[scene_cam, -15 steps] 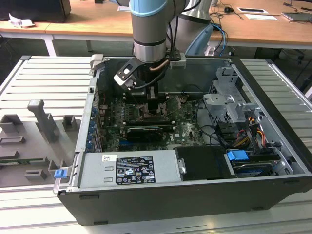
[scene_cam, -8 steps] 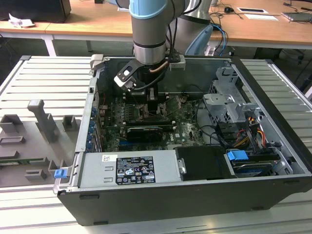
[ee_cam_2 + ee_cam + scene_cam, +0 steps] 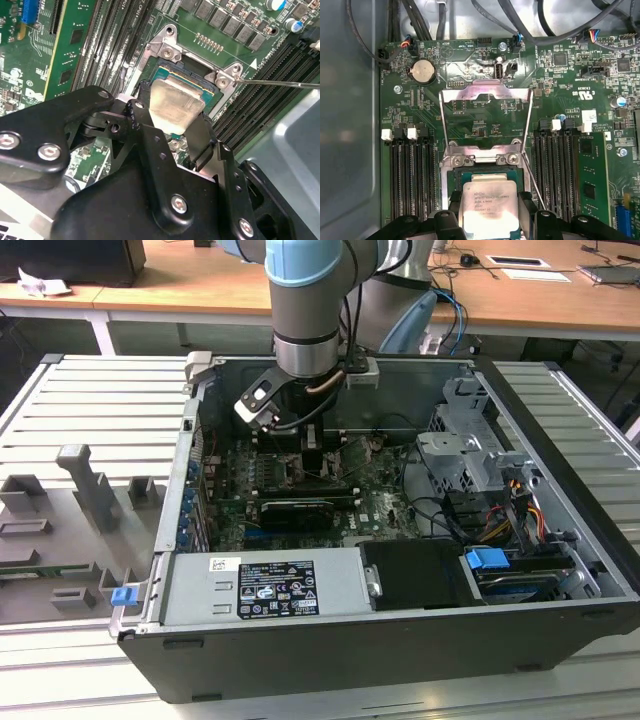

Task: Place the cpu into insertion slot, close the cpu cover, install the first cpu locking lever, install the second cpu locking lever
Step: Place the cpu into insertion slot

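In both wrist views my gripper (image 3: pixel 172 107) (image 3: pixel 489 200) is shut on the cpu (image 3: pixel 175 100) (image 3: pixel 487 207), a silver-faced square chip, with a black finger (image 3: pixel 142 102) against each of two opposite edges. The chip sits right over the insertion slot (image 3: pixel 192 62) (image 3: pixel 485 172), whose metal rim shows just beyond it; I cannot tell whether it is seated. The cpu cover (image 3: pixel 485 91), a silver frame with a cut-out centre, stands swung open past the slot. A thin locking lever (image 3: pixel 280 83) (image 3: pixel 532 182) sticks out beside the socket, unlatched. In the exterior view the gripper (image 3: pixel 310 455) is down inside the computer case.
Long black memory slots (image 3: pixel 410 180) (image 3: pixel 560 170) flank the socket. A coin battery (image 3: pixel 422 71) and cables (image 3: pixel 420 20) lie beyond the cover. Inside the case are a drive cage (image 3: pixel 465 455), a power supply (image 3: pixel 265 590) and a blue clip (image 3: pixel 487 562). The case wall (image 3: pixel 200 430) stands close.
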{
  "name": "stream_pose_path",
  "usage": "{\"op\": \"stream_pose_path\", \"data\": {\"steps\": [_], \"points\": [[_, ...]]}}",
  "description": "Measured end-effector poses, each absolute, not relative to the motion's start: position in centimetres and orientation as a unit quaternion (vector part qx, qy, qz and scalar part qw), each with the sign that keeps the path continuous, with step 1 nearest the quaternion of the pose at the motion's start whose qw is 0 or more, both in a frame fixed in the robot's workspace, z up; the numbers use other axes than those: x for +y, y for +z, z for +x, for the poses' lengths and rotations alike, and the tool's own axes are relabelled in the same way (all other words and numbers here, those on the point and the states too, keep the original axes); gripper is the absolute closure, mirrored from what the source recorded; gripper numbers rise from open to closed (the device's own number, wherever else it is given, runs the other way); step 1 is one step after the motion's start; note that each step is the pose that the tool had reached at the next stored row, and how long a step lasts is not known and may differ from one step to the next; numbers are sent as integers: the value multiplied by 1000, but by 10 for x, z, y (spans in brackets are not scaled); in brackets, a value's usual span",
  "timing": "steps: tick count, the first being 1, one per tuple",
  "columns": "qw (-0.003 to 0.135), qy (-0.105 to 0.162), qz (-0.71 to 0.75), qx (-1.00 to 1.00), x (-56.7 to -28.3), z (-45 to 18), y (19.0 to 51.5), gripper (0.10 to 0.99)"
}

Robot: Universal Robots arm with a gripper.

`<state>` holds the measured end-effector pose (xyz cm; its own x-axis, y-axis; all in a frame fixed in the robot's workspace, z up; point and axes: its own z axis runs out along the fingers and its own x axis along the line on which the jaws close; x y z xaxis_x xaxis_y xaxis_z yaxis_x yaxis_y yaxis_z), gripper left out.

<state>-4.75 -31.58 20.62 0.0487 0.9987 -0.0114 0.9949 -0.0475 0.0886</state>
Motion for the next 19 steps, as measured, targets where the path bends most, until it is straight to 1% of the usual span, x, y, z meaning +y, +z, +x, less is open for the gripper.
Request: {"op": "stream_pose_path", "data": {"steps": [11, 12, 13, 19], "points": [[36, 26, 723, 689, -316, -47, 203, 557], [36, 26, 723, 689, -316, -47, 203, 549], [36, 26, 723, 689, -316, -47, 203, 482], [36, 27, 723, 689, -315, -48, 204, 482]]}}
